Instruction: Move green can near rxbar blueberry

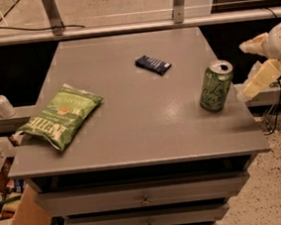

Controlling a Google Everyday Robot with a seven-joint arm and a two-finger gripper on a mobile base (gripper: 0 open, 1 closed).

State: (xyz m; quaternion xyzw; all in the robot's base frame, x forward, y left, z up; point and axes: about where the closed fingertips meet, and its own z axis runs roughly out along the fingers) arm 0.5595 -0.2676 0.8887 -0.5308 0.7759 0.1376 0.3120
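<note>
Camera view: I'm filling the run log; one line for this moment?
gripper open, right of can | can upright, ungrasped | bar flat, apart from can | phase: pre-grasp

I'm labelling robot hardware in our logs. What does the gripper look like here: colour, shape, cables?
The gripper, at the right edge just beside the green can, has two pale cream, blocky fingers on a rounded white body. A thin dark cable hangs below it; whether it belongs to the arm is unclear. No markings show.

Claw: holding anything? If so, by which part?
Nothing held. The claw is open, off the table's right edge beside the green can, not around it.
</note>
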